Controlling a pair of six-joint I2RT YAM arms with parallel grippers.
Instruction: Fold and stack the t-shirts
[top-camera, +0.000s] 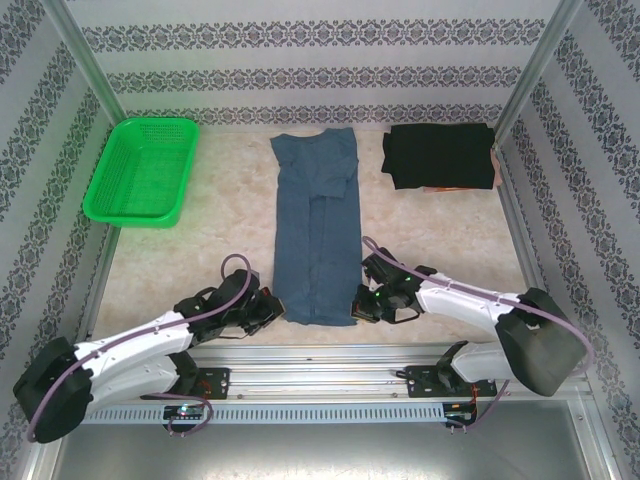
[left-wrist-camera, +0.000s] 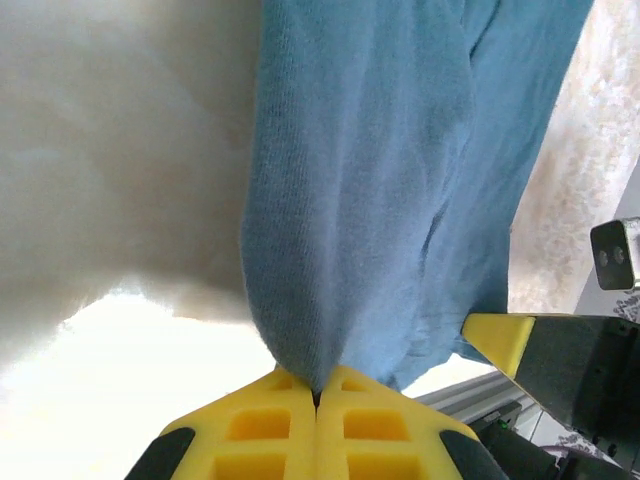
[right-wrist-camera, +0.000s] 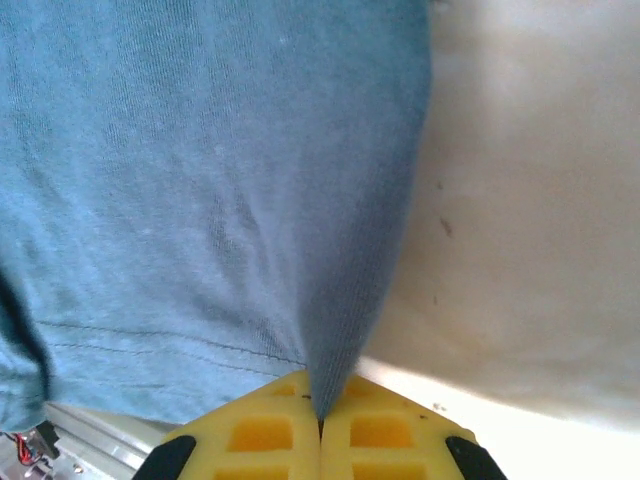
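Note:
A slate-blue t-shirt (top-camera: 318, 225) lies in a long narrow strip down the middle of the table, its sleeves folded in. My left gripper (top-camera: 272, 312) is shut on the near left corner of the blue t-shirt (left-wrist-camera: 380, 180), pinching a fold between the yellow fingertips (left-wrist-camera: 260, 425). My right gripper (top-camera: 362, 303) is shut on the near right corner of the blue t-shirt (right-wrist-camera: 200, 180), cloth wedged between its fingertips (right-wrist-camera: 385, 425). A black t-shirt (top-camera: 440, 155) lies folded at the far right.
A bright green lattice basket (top-camera: 143, 170) stands at the far left. Patterned walls and metal posts close in the table on three sides. A metal rail (top-camera: 330, 355) runs along the near edge by the arm bases.

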